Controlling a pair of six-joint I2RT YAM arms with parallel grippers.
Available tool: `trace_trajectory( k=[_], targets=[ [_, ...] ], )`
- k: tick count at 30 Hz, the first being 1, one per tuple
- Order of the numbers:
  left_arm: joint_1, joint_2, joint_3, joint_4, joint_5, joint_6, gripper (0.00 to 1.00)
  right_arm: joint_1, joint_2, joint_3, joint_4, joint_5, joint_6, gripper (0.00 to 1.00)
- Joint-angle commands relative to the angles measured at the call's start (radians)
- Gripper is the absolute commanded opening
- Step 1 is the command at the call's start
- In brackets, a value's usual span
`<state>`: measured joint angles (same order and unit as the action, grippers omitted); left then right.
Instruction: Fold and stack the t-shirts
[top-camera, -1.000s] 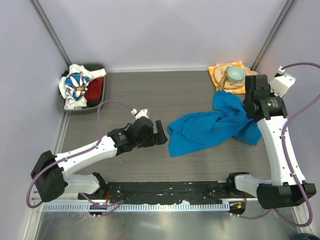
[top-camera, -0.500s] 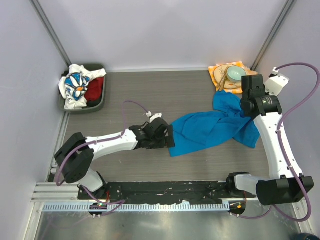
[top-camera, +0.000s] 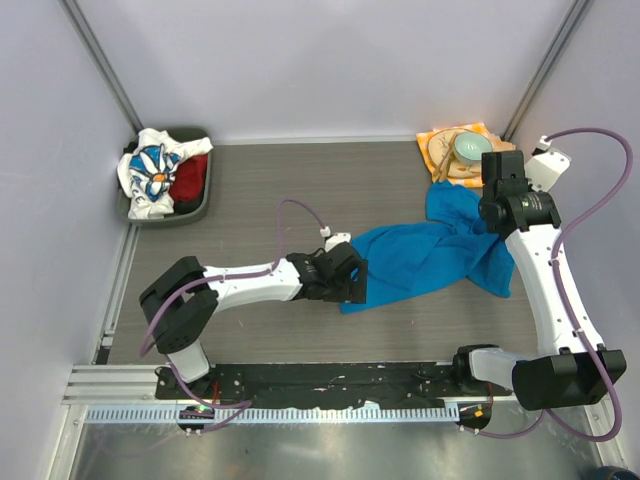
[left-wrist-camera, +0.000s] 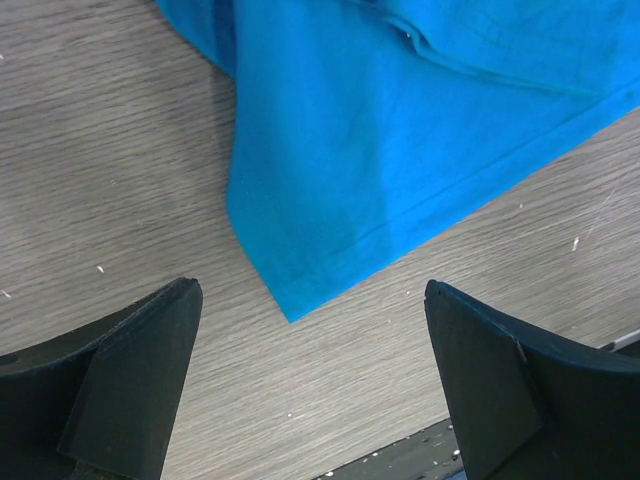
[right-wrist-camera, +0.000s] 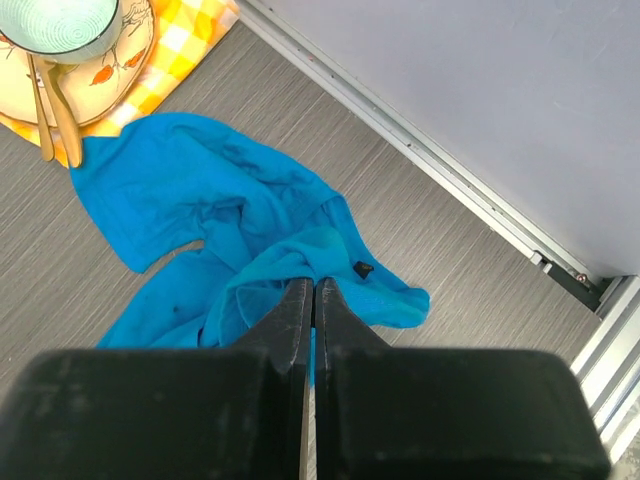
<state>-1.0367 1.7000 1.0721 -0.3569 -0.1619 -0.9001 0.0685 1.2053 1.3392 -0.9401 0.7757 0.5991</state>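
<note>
The bright blue t-shirt (top-camera: 425, 262) lies crumpled across the middle right of the table. My right gripper (top-camera: 488, 222) is shut on a bunched fold near its right end, and the cloth is pinched between the tips (right-wrist-camera: 312, 283). My left gripper (top-camera: 352, 287) hovers open over the blue t-shirt's (left-wrist-camera: 400, 130) near-left corner, which lies flat between the wide-apart fingers (left-wrist-camera: 135, 365). The white daisy-print t-shirt (top-camera: 148, 172) and the red t-shirt (top-camera: 190, 177) sit bundled in a dark bin (top-camera: 196, 210) at the back left.
An orange-and-white checked napkin (top-camera: 436, 140) at the back right carries a plate (top-camera: 452, 170) and a pale green bowl (top-camera: 471, 148), just beyond the blue shirt. Walls close the back and both sides. A black rail (top-camera: 330, 378) runs along the near edge.
My left arm has reached right across the table until its open gripper is over the blue shirt's near-left corner. The right gripper has shifted slightly left and down, still pinching the shirt.
</note>
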Motion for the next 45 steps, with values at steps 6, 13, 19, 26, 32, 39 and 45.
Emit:
trace_trajectory(
  k=[6, 13, 19, 26, 32, 39, 45],
  targets=[
    [-0.057, 0.049, 0.069, -0.03, -0.082, 0.069, 0.98, -0.004, -0.007, -0.009, 0.055, -0.016, -0.01, 0.01],
    [-0.088, 0.061, 0.083, -0.071, -0.108, 0.055, 0.96, -0.006, -0.016, -0.018, 0.06, -0.021, -0.015, 0.01],
    [-0.088, 0.067, 0.055, -0.077, -0.13, 0.03, 0.88, -0.004, -0.026, -0.029, 0.066, -0.023, -0.015, 0.01],
    [-0.088, 0.064, 0.008, -0.045, -0.117, -0.006, 0.78, -0.006, -0.027, -0.035, 0.072, -0.032, -0.018, 0.01],
    [-0.088, 0.078, -0.003, -0.025, -0.116, -0.017, 0.74, -0.006, -0.036, -0.043, 0.078, -0.036, -0.019, 0.01],
    [-0.088, 0.096, 0.011, -0.017, -0.12, -0.025, 0.73, -0.006, -0.041, -0.052, 0.086, -0.046, -0.024, 0.01],
    [-0.086, 0.142, 0.049, -0.063, -0.131, -0.034, 0.68, -0.004, -0.049, -0.055, 0.089, -0.049, -0.025, 0.01]
  ],
)
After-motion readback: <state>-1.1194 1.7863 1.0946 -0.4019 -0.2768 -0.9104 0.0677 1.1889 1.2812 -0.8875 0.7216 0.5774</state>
